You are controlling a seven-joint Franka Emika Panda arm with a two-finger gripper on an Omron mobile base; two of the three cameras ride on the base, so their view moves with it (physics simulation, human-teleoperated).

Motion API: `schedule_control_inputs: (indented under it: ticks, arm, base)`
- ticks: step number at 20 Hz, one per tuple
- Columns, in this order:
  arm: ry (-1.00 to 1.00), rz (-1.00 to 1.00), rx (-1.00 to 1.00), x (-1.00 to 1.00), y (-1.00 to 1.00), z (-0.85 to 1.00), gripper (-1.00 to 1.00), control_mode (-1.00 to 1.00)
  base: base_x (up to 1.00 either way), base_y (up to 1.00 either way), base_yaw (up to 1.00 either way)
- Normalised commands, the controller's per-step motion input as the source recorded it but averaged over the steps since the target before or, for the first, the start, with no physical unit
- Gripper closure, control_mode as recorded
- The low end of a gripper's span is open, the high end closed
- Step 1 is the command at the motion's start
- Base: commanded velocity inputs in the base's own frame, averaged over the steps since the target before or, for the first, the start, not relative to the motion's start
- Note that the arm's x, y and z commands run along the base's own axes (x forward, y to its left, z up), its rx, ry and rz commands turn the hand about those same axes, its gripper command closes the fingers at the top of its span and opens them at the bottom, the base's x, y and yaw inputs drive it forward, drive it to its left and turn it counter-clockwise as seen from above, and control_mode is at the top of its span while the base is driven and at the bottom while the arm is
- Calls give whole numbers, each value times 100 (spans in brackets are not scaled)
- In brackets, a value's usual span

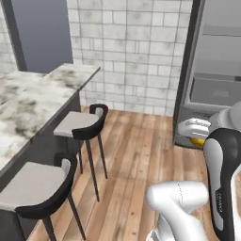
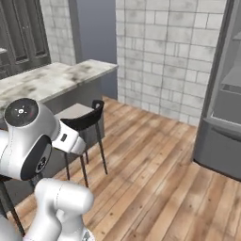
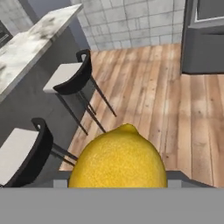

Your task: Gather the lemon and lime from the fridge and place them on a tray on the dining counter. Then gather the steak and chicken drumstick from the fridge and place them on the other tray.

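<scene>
The lemon (image 3: pixel 118 157) sits closest to the hand camera, at 6 o'clock in that view and bulging up over where the fingertips would rise. It hides the tips, so the pincer appears closed on it, though the pads themselves cannot be seen. In the left base view a sliver of yellow shows at the gripper (image 1: pixel 197 139), at 3 o'clock, just in front of the fridge (image 1: pixel 212 70). The dining counter (image 3: pixel 30 43) lies at 10 o'clock, beyond two stools (image 3: pixel 70 78). My judgement: carry the fruit level and unhurried, clearing the stool backs, and keep the grip firm, since a round lemon could roll free.
</scene>
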Motion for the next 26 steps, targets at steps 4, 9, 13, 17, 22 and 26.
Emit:
schedule_control_inputs:
  ticks: [4, 9, 13, 17, 22, 26]
  arm:
    - [0, 0, 0, 0, 0, 0, 100, 100]
    - [0, 0, 0, 0, 0, 0, 100, 100]
    - [0, 0, 0, 0, 0, 0, 100, 100]
    - [0, 0, 0, 0, 0, 0, 100, 100]
    - [0, 0, 0, 0, 0, 0, 100, 100]
    - [0, 0, 0, 0, 0, 0, 100, 100]
  base:
    - [-70, 43, 39]
    - [-70, 42, 39]
    - [-67, 42, 40]
    - [-54, 41, 43]
    - [-9, 29, 45]
    - [20, 15, 43]
